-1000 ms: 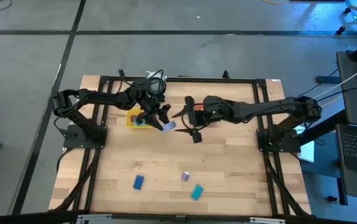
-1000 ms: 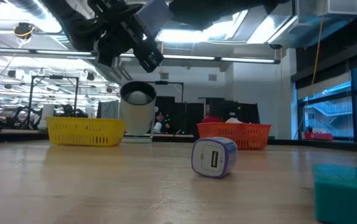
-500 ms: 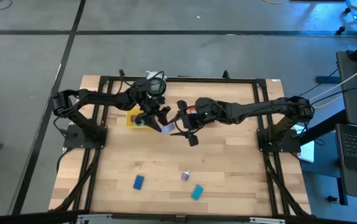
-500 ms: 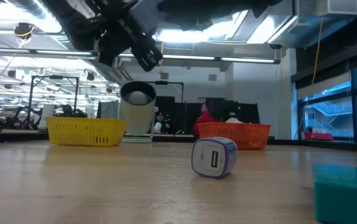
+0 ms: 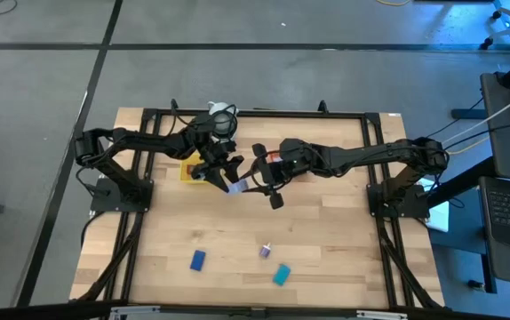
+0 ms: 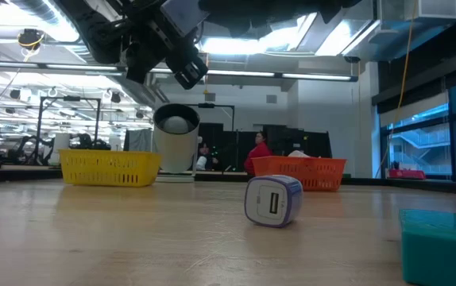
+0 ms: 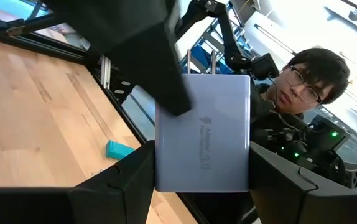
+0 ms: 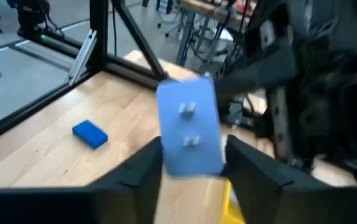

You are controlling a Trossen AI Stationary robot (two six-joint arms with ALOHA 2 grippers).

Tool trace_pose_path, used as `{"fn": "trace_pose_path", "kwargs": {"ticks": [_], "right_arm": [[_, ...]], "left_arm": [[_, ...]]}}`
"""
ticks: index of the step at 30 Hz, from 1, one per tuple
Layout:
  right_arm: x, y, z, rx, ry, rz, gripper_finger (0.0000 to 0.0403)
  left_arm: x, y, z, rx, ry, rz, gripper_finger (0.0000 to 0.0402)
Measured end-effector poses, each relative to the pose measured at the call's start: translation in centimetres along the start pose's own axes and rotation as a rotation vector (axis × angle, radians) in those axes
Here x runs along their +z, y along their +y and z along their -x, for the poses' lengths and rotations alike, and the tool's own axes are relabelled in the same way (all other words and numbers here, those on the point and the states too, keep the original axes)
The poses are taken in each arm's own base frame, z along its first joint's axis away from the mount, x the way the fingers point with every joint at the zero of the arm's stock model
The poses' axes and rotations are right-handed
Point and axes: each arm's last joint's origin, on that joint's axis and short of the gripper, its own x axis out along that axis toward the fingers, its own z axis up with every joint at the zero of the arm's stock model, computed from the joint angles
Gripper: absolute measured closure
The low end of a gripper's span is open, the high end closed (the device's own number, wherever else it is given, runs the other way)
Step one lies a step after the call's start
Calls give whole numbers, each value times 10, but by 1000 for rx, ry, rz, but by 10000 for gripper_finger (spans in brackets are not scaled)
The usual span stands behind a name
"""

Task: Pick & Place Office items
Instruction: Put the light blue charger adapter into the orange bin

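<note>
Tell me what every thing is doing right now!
charger block, held up in the air.
left tool, shut on the charger block.
right tool, up at the same block.
blue block, lying on the table.
teal block, lying on the table.
purple cube, sitting on the table.
yellow tray, standing on the table.
red tray, standing on the table.

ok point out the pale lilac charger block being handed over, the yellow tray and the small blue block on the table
pale lilac flat charger block [image 7: 202,140], left wrist view, middle of its broad face
shallow yellow mesh tray [image 6: 109,168], low view, front wall
small blue rectangular block [image 5: 198,260], high view, top face
</note>
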Motion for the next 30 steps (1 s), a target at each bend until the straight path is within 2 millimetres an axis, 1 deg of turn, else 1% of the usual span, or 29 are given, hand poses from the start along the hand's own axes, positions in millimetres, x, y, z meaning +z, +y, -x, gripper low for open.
{"fn": "trace_pose_path", "kwargs": {"ticks": [3, 5, 8, 15, 18, 22, 30], "right_arm": [[3, -1, 0, -3, -33, 9, 194], [5, -1, 0, -6, -47, 15, 186], [5, -1, 0, -5, -50, 14, 194], [5, 0, 0, 28, -60, 11, 245], [5, -1, 0, 29, -60, -4, 256], [5, -1, 0, 26, -59, -14, 249], [4, -2, 1, 27, -59, -22, 216]], "left_arm": [[0, 0, 0, 1, 0, -3, 189], [0, 0, 0, 3, -1, -2, 189], [0, 0, 0, 4, -2, -1, 189], [0, 0, 0, 4, -2, 1, 189], [0, 0, 0, 4, -2, 4, 189], [0, 0, 0, 4, -3, 7, 189], [0, 0, 0, 5, -4, 6, 189]]}}
